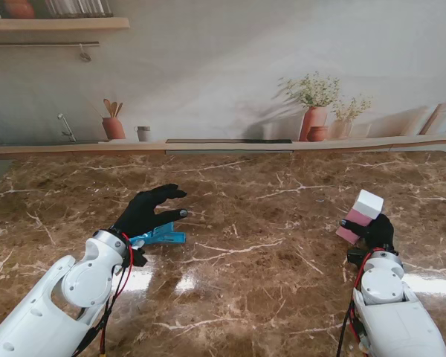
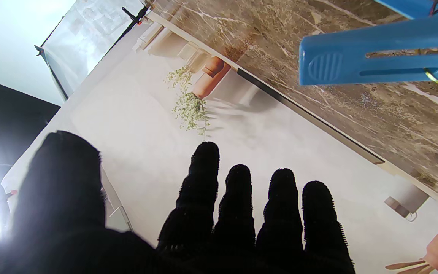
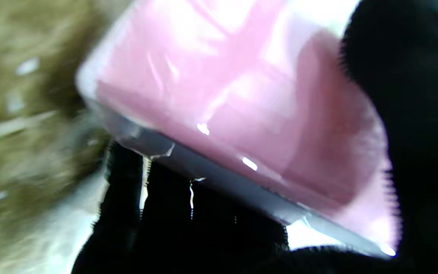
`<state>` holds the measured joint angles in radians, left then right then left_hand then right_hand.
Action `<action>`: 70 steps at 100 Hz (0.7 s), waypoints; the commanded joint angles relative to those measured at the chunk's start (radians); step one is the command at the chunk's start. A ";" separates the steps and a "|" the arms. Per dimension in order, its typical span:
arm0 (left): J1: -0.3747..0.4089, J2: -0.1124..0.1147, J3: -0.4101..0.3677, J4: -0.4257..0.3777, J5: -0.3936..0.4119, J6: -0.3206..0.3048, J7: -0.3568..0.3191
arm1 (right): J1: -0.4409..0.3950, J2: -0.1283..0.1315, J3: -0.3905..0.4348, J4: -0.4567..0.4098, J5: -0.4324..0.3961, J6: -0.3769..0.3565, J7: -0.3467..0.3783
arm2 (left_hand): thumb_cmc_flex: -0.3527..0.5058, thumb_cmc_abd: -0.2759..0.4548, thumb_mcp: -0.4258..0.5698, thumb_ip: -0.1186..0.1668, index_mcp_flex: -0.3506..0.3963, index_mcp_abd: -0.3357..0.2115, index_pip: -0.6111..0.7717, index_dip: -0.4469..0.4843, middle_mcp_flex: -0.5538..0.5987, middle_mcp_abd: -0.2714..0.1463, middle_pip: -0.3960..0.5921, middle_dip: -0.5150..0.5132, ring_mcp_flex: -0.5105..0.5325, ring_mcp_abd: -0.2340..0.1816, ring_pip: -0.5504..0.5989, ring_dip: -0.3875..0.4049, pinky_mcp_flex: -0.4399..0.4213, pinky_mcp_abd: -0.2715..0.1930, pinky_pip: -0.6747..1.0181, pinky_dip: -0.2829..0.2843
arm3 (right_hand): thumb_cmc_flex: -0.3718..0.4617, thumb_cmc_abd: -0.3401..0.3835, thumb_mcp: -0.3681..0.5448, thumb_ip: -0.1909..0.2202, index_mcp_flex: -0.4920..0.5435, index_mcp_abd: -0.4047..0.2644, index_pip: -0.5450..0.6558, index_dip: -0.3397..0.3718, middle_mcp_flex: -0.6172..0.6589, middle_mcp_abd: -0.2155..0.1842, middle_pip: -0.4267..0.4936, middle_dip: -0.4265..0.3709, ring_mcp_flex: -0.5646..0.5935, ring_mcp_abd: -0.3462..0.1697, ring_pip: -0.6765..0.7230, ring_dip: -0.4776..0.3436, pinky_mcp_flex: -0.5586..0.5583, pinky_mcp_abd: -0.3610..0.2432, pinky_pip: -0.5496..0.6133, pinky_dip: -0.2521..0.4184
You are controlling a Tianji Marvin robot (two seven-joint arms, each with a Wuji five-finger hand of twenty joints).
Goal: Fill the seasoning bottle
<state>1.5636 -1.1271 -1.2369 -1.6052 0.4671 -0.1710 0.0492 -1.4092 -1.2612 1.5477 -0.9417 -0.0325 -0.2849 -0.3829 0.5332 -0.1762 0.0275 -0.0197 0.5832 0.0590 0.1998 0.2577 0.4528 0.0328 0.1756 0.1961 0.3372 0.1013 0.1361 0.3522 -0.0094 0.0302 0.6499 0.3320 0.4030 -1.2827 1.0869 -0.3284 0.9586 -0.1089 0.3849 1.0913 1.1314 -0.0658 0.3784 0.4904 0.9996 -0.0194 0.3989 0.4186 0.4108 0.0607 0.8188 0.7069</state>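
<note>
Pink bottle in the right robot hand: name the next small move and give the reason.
Probably bring the pink bottle inward toward the table's middle and stand it upright. The right robot hand grips it tilted near the right edge, white cap on. The left robot hand hovers open over a blue clip, holding nothing.

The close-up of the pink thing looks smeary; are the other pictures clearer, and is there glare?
Right wrist view: the pink bottle in the right hand is blurred. Left wrist view: sharp, a lamp flaring at one edge. Stand view: sharp, with light patches on the marble table.
</note>
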 commanded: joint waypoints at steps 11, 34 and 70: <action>0.017 0.002 -0.005 -0.027 0.008 -0.002 0.005 | -0.062 0.001 -0.018 -0.182 -0.004 0.021 0.034 | 0.022 0.041 -0.037 0.014 0.037 -0.036 0.019 0.010 -0.015 -0.022 0.008 -0.009 -0.007 -0.051 -0.010 -0.005 -0.007 -0.036 0.000 -0.002 | 0.254 0.139 0.054 -0.034 0.305 -0.174 0.847 0.239 0.191 -0.078 0.250 0.308 0.191 0.009 0.207 0.191 0.113 0.059 0.230 -0.032; 0.031 0.005 -0.017 -0.054 0.017 -0.015 0.000 | -0.145 0.033 -0.050 -0.378 -0.037 0.029 0.109 | 0.023 0.042 -0.037 0.013 0.038 -0.037 0.020 0.010 -0.013 -0.020 0.007 -0.009 -0.006 -0.048 -0.010 -0.005 -0.007 -0.032 0.001 -0.002 | 0.306 0.372 0.028 0.058 -0.115 -0.132 0.519 -0.462 0.054 -0.073 0.389 0.605 0.023 0.016 0.382 0.444 0.005 0.065 0.164 -0.065; -0.023 0.026 -0.019 -0.078 -0.025 -0.048 -0.126 | -0.178 0.072 -0.177 -0.513 -0.229 0.054 0.158 | 0.125 -0.017 -0.009 0.018 0.003 -0.028 0.006 0.005 -0.032 -0.014 0.006 -0.007 -0.009 -0.035 -0.008 -0.002 0.011 -0.004 0.018 0.007 | 0.256 0.466 0.209 0.099 -0.016 -0.173 0.583 -0.385 -0.164 -0.051 0.228 0.587 -0.209 -0.003 0.413 0.455 0.001 0.035 0.274 0.048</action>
<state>1.5633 -1.1131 -1.2579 -1.6662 0.4389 -0.2131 -0.0546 -1.5834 -1.1809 1.3896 -1.4287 -0.2613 -0.2427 -0.2473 0.6093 -0.1771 0.0277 -0.0197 0.6051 0.0574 0.2097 0.2581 0.4528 0.0328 0.1756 0.1961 0.3372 0.1013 0.1361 0.3522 -0.0034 0.0302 0.6499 0.3320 0.4520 -1.0727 0.9299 -0.3593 0.8134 -0.0072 0.7620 0.4949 0.9701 0.0049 0.5614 1.1099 0.8240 0.0149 0.8250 0.8927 0.3937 0.1256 1.0172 0.6991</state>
